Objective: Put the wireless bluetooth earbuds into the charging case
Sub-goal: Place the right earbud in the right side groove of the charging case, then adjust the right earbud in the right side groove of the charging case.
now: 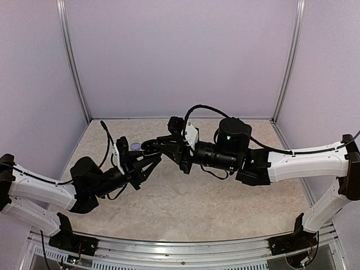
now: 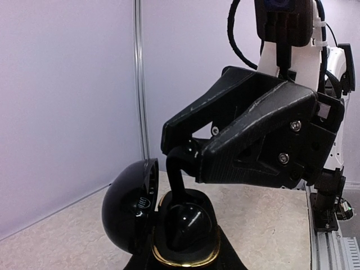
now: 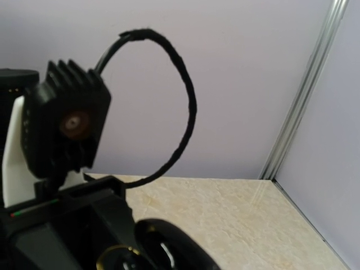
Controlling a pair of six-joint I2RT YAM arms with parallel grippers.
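We see a glossy black plastic charging case (image 2: 126, 209) edged in shiny gold metal, a glossy black earbud (image 2: 188, 222), the matt, edge-scuffed black plastic of the right gripper (image 2: 184, 151), a smooth marbled beige table (image 2: 264, 216), matt lilac walls (image 2: 67, 84) and a brushed-metal post (image 2: 139, 84).

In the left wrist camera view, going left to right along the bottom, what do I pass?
Open lid of the charging case, black earbud in its gold-rimmed base, metal rail at the table edge. The right gripper spans the middle above them, so it's left out.
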